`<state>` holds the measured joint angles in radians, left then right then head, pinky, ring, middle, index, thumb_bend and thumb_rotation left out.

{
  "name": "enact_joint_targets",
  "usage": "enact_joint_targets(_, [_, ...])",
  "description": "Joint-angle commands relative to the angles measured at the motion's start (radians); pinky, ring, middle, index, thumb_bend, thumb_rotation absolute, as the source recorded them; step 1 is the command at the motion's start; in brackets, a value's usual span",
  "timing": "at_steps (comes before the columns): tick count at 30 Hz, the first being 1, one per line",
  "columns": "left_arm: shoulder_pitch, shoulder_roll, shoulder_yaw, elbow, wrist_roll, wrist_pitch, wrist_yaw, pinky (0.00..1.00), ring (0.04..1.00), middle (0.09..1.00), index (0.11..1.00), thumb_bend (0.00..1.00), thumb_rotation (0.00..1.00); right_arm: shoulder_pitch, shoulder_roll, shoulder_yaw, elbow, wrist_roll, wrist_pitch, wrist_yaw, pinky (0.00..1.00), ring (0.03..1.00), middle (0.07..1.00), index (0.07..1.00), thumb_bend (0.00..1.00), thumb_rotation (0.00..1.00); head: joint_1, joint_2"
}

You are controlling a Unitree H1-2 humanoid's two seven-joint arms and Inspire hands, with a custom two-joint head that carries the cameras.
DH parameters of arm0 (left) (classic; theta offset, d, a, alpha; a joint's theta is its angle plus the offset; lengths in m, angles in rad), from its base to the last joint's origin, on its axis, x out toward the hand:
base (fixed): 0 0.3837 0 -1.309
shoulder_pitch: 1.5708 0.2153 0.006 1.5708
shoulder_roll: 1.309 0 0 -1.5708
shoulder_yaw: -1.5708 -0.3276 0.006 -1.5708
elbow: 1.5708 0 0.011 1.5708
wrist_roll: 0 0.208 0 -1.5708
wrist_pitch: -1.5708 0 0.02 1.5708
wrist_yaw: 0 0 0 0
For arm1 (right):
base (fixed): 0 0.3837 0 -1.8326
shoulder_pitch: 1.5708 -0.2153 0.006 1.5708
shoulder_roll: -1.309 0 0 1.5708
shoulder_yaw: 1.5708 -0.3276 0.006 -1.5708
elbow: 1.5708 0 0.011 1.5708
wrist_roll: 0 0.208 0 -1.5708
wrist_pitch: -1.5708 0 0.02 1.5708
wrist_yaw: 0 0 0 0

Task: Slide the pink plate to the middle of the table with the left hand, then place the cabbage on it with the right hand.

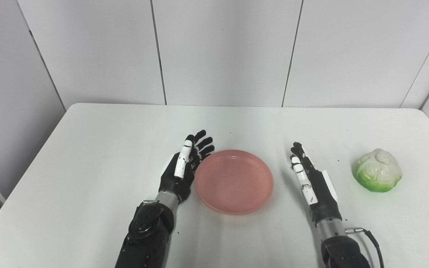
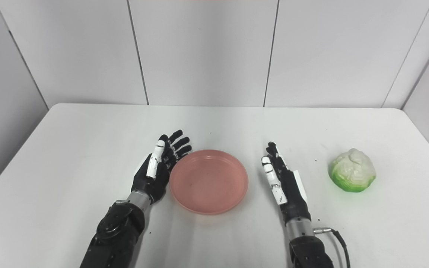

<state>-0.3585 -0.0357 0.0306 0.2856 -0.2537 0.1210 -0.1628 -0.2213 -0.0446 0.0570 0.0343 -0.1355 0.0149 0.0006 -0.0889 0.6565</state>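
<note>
The pink plate [image 1: 234,181] lies flat near the middle of the white table [image 1: 106,141]. My left hand [image 1: 184,163] is open, fingers straight, just beside the plate's left rim. My right hand [image 1: 307,178] is open and empty, standing edge-up on the table to the right of the plate, apart from it. The cabbage [image 1: 377,170], white on top and green below, sits on the table to the right of my right hand, a short gap away. The plate [image 2: 209,181] and cabbage [image 2: 353,169] also show in the right eye view.
A black cable [image 1: 371,238] loops at my right wrist. Grey wall panels stand behind the table's far edge. The table's left edge runs diagonally at the left.
</note>
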Motion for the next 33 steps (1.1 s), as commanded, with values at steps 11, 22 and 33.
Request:
enact_joint_targets(11, [-0.016, 0.021, 0.015, 0.021, -0.009, -0.015, -0.021, 0.9, 0.882, 0.889, 0.89, 0.45, 1.0, -0.101, -0.045, -0.003, -0.129, -0.113, -0.007, -0.024, 0.87, 0.908, 0.908, 0.913, 0.47, 1.0, -0.08, -0.011])
enact_joint_targets(22, [-0.016, 0.04, 0.035, 0.027, -0.018, -0.01, -0.044, 0.9, 0.882, 0.894, 0.894, 0.46, 1.0, -0.133, -0.112, -0.007, -0.225, -0.341, 0.035, -0.048, 0.84, 0.889, 0.902, 0.913, 0.55, 1.0, -0.153, -0.012])
enact_joint_targets(33, [-0.024, 0.072, 0.058, 0.066, -0.042, -0.03, -0.08, 0.92, 0.887, 0.895, 0.895, 0.46, 1.0, -0.132, -0.16, -0.049, -0.335, -0.541, 0.111, -0.053, 0.85, 0.91, 0.937, 0.947, 0.67, 0.8, -0.247, -0.023])
